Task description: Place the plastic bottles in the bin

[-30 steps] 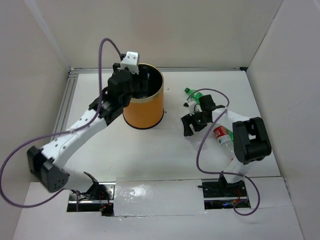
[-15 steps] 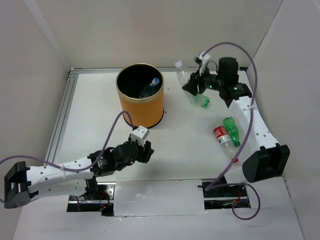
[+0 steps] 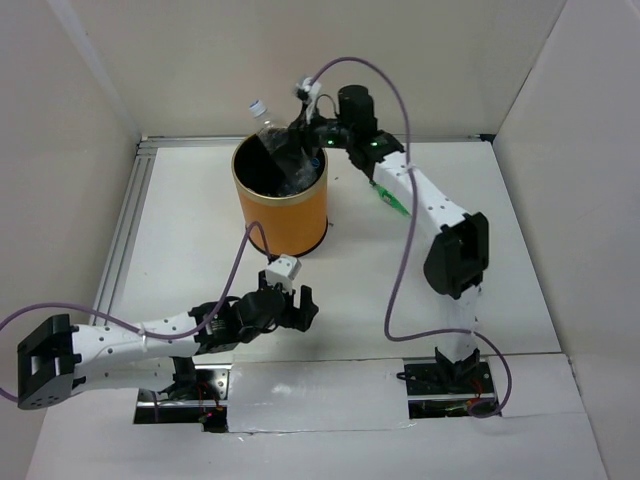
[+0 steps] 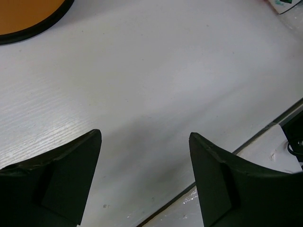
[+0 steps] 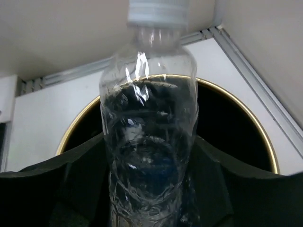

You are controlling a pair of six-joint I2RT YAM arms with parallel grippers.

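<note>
On the white table, the orange bin now has our right gripper at its far gold rim. The gripper is pinching a clear bottle with its white cap uppermost. Half a second ago that bottle hung well to the bin's right. Our left gripper stays low near the front edge, fingers spread on nothing. A green bottle peeks from behind the right arm. We cannot read the label scrap, cut off at the left wrist view's corner.

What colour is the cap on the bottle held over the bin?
White cap on a clear bottle; the right wrist view shows it best.
</note>
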